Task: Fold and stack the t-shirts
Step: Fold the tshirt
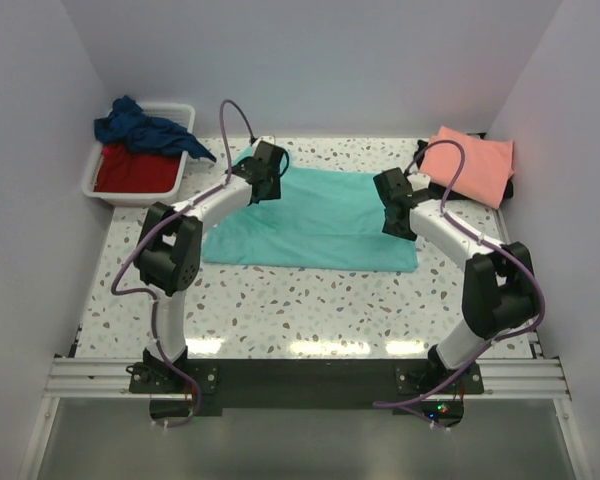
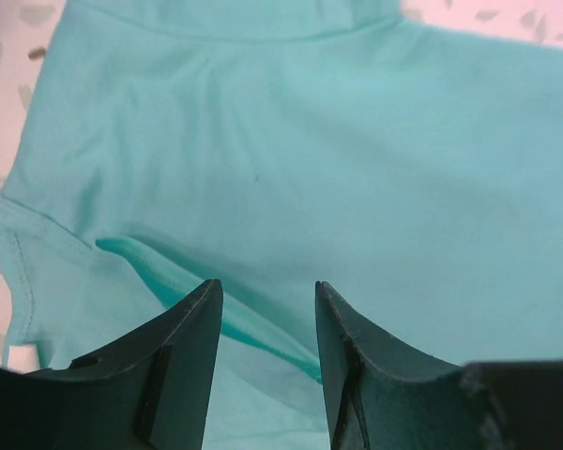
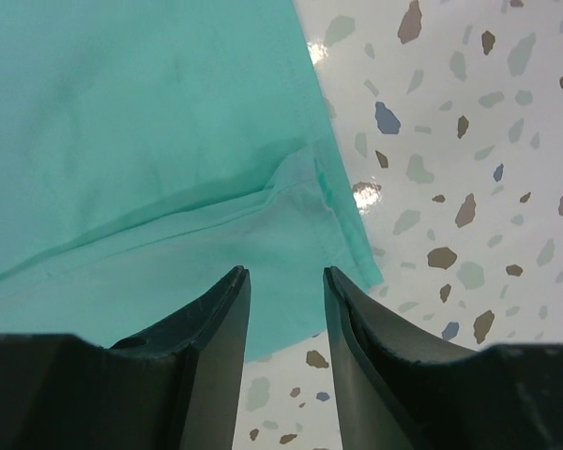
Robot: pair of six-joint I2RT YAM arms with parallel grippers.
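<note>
— T-shirts first: where does the teal t-shirt [image 1: 320,215] lie?
— Flat on the speckled worktop [image 1: 310,300], spread out between the two arms, its long side running left to right.
— Left claw [image 2: 267,291]?
— Spread, its fingers apart over the shirt's far left part, near a sleeve seam. Nothing is pinched between them.
— Right claw [image 3: 283,277]?
— Also spread, above the shirt's hemmed right corner, where cloth meets bare worktop.
— The others?
— A salmon-pink t-shirt [image 1: 470,165] lies folded at the far right corner, on something dark. The red t-shirt [image 1: 135,170] sits in the white tub [image 1: 185,110] at the far left, and the navy blue t-shirt [image 1: 140,128] is heaped over its far rim.
</note>
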